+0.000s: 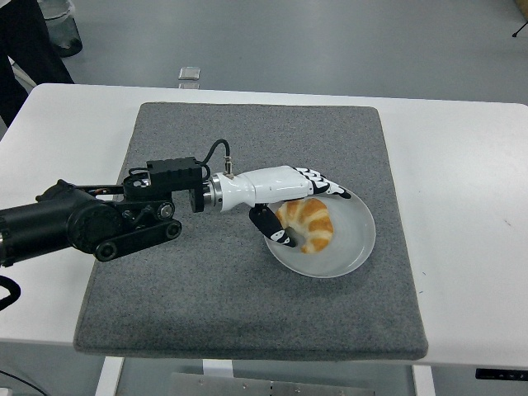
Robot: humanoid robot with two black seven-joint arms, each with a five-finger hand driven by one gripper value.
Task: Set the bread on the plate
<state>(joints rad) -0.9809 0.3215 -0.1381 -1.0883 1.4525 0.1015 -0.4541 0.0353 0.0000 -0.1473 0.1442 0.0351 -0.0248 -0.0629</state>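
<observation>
Grey floor shows beyond a white desk (462, 165), and on the desk a grey felt mat (247, 148) carries a clear shallow plate (351, 247). Your left hand (301, 206) reaches in from the left over the plate's far-left rim, with its fingers (326, 186) spread flat above the croissant (309, 224) and the thumb (272, 228) hanging below, just at the pastry's left side. The hand looks open around the croissant rather than pinching it, though the thumb may be touching its edge; you cannot tell for certain from this angle. The croissant lies on the plate, left of centre, curled with its tips pointing down toward you, tucked between fingers above and thumb at its left. The placing looks done, so the step in hand is the release: keep the fingers wide, lift the hand straight up before you draw it back leftward, and watch that the thumb does not drag the croissant or tip the plate's rim as you clear it. The right arm is out of view.
</observation>
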